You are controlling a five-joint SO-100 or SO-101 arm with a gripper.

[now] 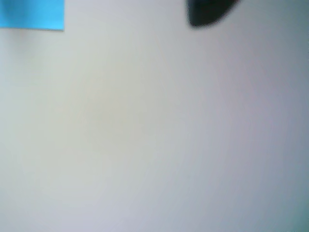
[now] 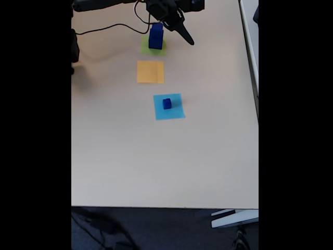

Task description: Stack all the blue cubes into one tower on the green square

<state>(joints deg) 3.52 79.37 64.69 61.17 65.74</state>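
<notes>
Blue cubes (image 2: 155, 37) are already standing stacked on the green square (image 2: 153, 49) at the far side; I am hovering my claw (image 2: 183, 32) just right of them, grasping nothing, whether it is released I cannot tell; one small cube (image 2: 166, 103) is waiting nearer on the light blue square (image 2: 168, 107)

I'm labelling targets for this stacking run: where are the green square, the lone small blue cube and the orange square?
green square (image 2: 162, 50): fixed view, bare right edge beside the stack.
small blue cube (image 2: 166, 103): fixed view, middle of the cube.
orange square (image 2: 150, 72): fixed view, centre of the paper.
</notes>
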